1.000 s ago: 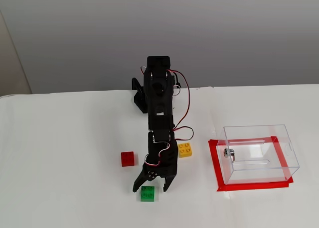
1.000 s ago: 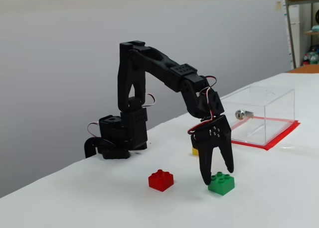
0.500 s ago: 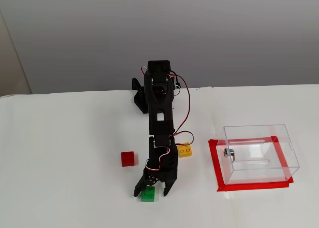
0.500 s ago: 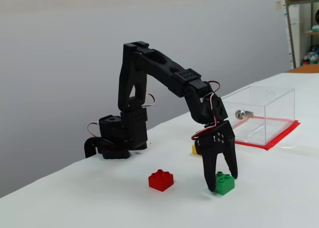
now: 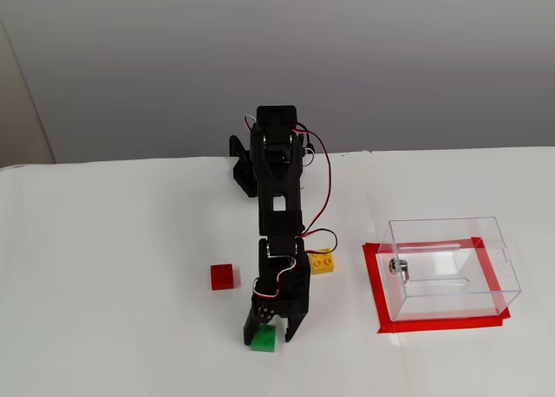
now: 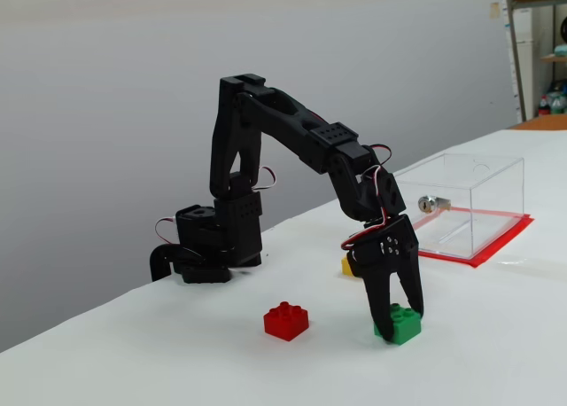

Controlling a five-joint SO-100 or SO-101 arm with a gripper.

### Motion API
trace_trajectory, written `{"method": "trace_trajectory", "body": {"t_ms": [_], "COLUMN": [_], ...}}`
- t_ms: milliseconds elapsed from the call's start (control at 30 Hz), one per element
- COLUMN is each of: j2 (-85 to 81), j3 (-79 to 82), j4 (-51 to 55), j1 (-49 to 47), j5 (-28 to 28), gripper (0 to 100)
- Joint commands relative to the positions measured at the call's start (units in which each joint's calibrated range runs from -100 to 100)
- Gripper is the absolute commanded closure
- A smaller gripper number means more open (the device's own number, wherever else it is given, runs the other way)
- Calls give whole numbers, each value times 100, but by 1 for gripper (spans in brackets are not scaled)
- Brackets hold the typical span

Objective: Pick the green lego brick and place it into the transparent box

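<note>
The green lego brick [image 5: 263, 341] lies on the white table at the front, also seen in the other fixed view [image 6: 404, 327]. My black gripper [image 5: 270, 334] points down over it, jaws open, with one finger on each side of the brick [image 6: 396, 321]. The brick rests on the table between the fingers, closer to the left finger in the view from the front. The transparent box [image 5: 451, 267] stands empty on a red-taped rectangle at the right, with a metal fitting on its left wall; it also shows in the side view [image 6: 465, 202].
A red brick [image 5: 223, 276] lies left of the arm and a yellow brick [image 5: 322, 262] just right of it, partly behind the arm in the side view [image 6: 347, 266]. The arm's base [image 5: 260, 167] sits at the table's back edge.
</note>
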Motion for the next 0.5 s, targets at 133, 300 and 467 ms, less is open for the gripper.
{"method": "trace_trajectory", "body": {"t_ms": [133, 300, 467], "j2": [-54, -88, -410], "j3": [-84, -75, -129], "j4": [27, 27, 36], "j1": [64, 72, 138], "j5": [-14, -14, -14], "gripper": [89, 89, 89]}}
